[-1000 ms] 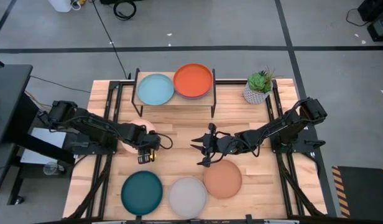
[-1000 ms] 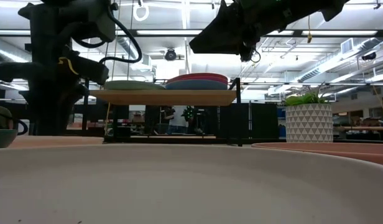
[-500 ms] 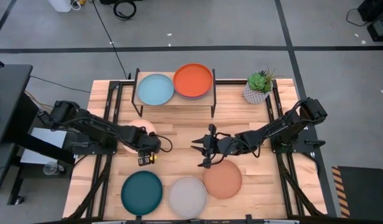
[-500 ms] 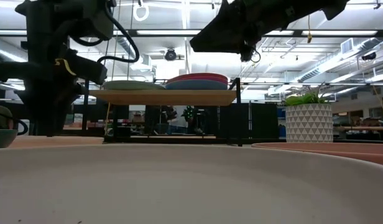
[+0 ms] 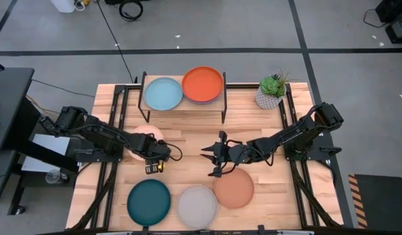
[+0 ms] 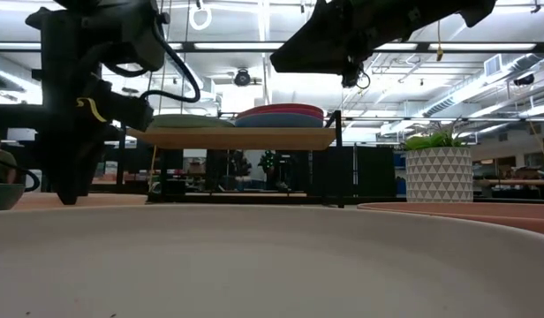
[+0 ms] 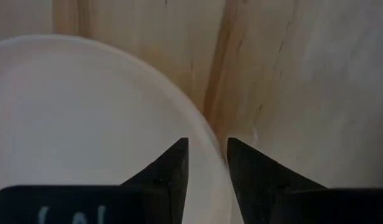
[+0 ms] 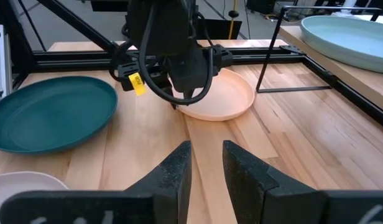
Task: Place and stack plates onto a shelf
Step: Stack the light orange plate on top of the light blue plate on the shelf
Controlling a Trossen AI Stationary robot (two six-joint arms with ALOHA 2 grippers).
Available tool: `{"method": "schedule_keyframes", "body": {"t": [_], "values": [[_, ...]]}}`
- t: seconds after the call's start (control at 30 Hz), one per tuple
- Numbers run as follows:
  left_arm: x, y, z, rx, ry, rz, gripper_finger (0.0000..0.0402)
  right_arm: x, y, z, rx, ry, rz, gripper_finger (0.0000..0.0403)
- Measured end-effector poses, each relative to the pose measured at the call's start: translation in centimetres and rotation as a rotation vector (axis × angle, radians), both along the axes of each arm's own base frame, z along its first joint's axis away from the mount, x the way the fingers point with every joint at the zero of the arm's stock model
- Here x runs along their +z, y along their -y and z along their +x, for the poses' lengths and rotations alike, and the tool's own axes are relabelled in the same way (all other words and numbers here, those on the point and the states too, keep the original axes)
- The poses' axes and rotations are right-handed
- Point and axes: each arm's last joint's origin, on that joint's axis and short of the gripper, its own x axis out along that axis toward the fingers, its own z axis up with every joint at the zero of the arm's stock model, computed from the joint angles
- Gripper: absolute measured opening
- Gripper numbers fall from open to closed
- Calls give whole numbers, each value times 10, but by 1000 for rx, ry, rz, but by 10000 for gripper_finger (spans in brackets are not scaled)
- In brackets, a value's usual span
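The cream plate (image 5: 143, 134) lies flat on the table at left, and my left gripper (image 5: 155, 154) stands over its right-hand rim, part open. My right gripper (image 5: 213, 156) hovers above the middle of the table, part open and holding nothing. On the shelf (image 5: 181, 104) at the far side sit the pale blue plate (image 5: 163, 93) and the orange plate (image 5: 202, 83). The orange one tops a stack with magenta and blue edges (image 6: 281, 115) below it. Along the near edge lie the dark teal plate (image 5: 149, 200), grey plate (image 5: 196, 205) and salmon plate (image 5: 233, 188). My left gripper (image 7: 207, 152) has the cream plate's rim (image 7: 204, 127) between its two fingers, one finger over the plate's inside and one outside it. The fingers come from above, pointing down. The plate (image 8: 222, 93) rests flat on the table.
A potted plant (image 5: 273, 91) in a white pot stands at the table's far right corner, right of the shelf. Black frame rails run along both sides of the table (image 5: 188, 147). Bare wood lies between the shelf and the near row of plates.
My left gripper has come down a little at the cream plate's rim. The plate has stayed where it was, and my right arm has kept still.
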Motion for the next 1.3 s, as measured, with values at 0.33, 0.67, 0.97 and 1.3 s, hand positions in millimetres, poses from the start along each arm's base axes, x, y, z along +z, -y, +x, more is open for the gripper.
{"method": "schedule_keyframes", "body": {"t": [0.33, 0.67, 0.97, 1.3], "values": [[-14, 0, 3, -51, -68, 34, 100, 0, -1, 0, 4, 0, 0, 97], [-10, -1, 5, -58, -69, 27, 15, 0, -1, -1, 3, -3, 2, 97], [62, 14, 16, -159, 45, -173, 16, -4, -7, -4, -9, -42, -26, 97], [183, 15, -4, -244, 394, -96, 16, -4, -11, -7, -39, -42, -44, 97]]}}
